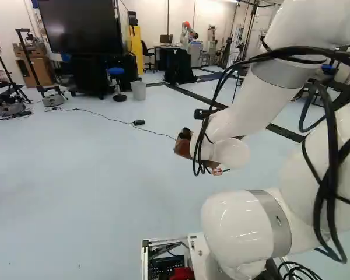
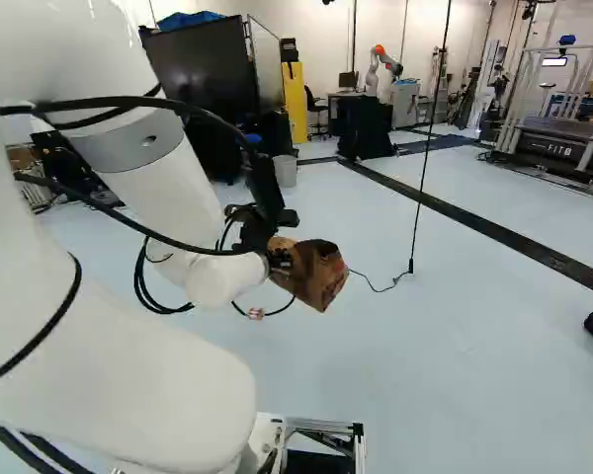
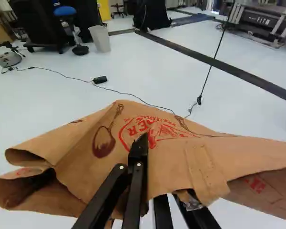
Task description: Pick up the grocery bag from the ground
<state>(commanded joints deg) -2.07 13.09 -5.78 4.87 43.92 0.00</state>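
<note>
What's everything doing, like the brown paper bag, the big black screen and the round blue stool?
Brown paper grocery bag: creased, held off the pale floor
Black two-fingered jaws: shut on the bag
Big black rectangular screen: dark
Round blue stool: upright, unoccupied
Pale grey tapered bin: upright
Small black box: lying on the floor

Base views behind arm [image 1: 239, 230], sharing floor [image 2: 425, 355]; wrist view close, forward.
</note>
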